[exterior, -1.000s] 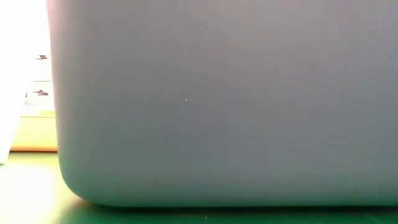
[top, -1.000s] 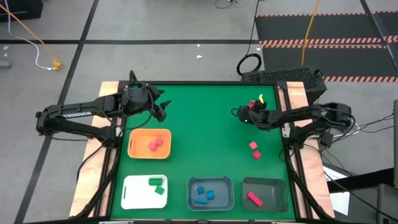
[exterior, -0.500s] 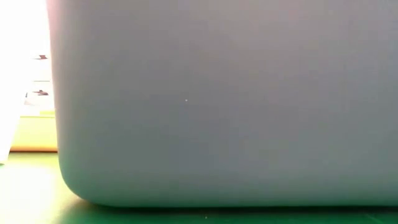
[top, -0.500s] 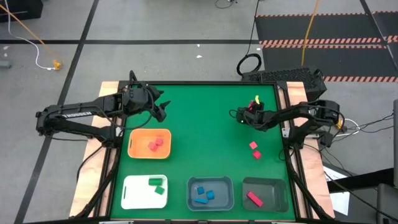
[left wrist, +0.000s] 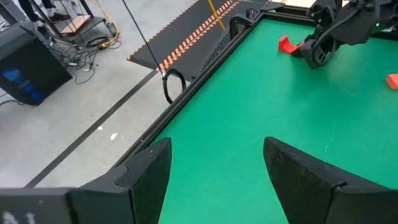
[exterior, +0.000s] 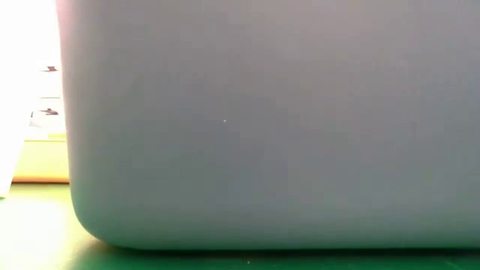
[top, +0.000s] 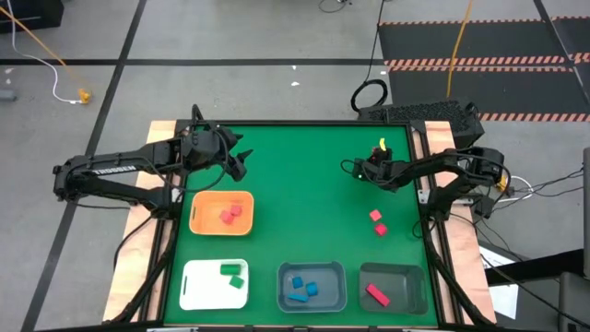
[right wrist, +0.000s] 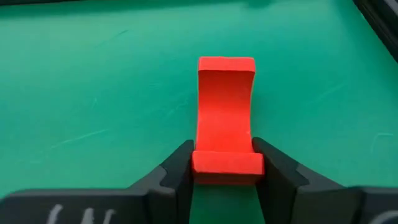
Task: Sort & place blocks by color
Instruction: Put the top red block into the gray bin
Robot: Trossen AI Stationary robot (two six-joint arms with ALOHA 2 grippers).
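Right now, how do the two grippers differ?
The right gripper has its jaws closed on a red block at the mat's far right; the left gripper stands open and empty over bare mat at the far left. Both are dark and two-fingered.

Open green mat between claws; trays along near edge.

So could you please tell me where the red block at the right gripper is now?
The red block sits between the right gripper's fingers, on the green mat's far right in the high view, beyond two loose red cubes.
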